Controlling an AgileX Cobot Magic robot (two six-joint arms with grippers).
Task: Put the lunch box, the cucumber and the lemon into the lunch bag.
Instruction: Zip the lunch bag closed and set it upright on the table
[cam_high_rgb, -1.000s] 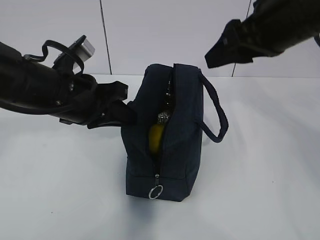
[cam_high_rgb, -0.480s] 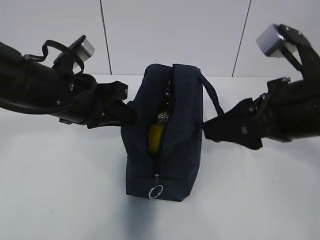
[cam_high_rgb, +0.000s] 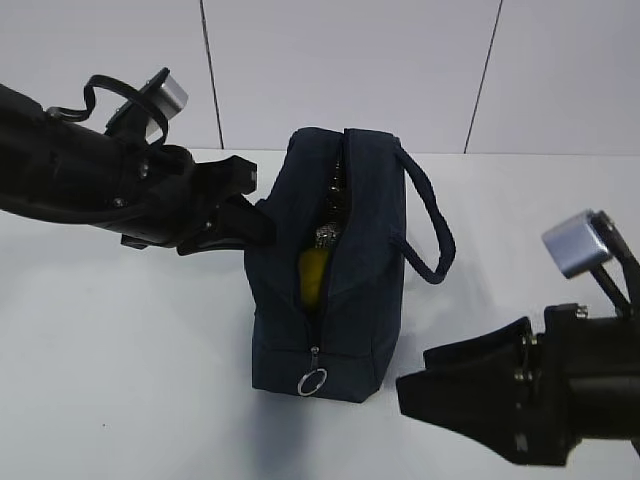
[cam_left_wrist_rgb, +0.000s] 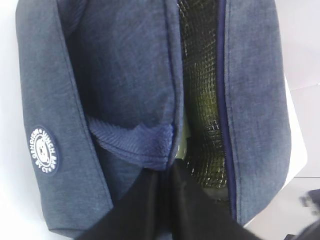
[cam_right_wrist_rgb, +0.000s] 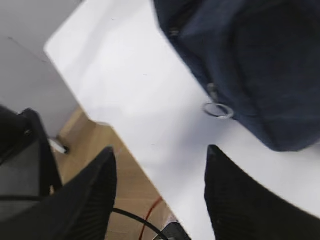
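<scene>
The navy lunch bag (cam_high_rgb: 340, 290) stands upright mid-table with its zipper open along the top and partway down the front. The yellow lemon (cam_high_rgb: 313, 272) shows inside through the gap. My left gripper (cam_high_rgb: 260, 222) is shut on the bag's left opening edge (cam_left_wrist_rgb: 170, 150), beside a handle (cam_left_wrist_rgb: 132, 142). A pale green sliver (cam_left_wrist_rgb: 181, 150) shows inside against the silver lining (cam_left_wrist_rgb: 202, 95); I cannot tell whether it is the lunch box. The cucumber is hidden. My right gripper (cam_high_rgb: 412, 370) is open and empty, low at the front right of the bag, and shows so in its wrist view (cam_right_wrist_rgb: 161, 149).
The zipper's metal ring pull (cam_high_rgb: 312, 382) hangs at the bag's front bottom and also shows in the right wrist view (cam_right_wrist_rgb: 218, 110). The white logo (cam_left_wrist_rgb: 44, 150) is on the bag's side. The table's edge (cam_right_wrist_rgb: 130, 145) lies under the right gripper, with wooden floor and a cable (cam_right_wrist_rgb: 135, 217) below.
My right arm has swung down from the upper right, past the bag's right handle, to the front right of the table, still open. The left gripper and bag have not moved.
</scene>
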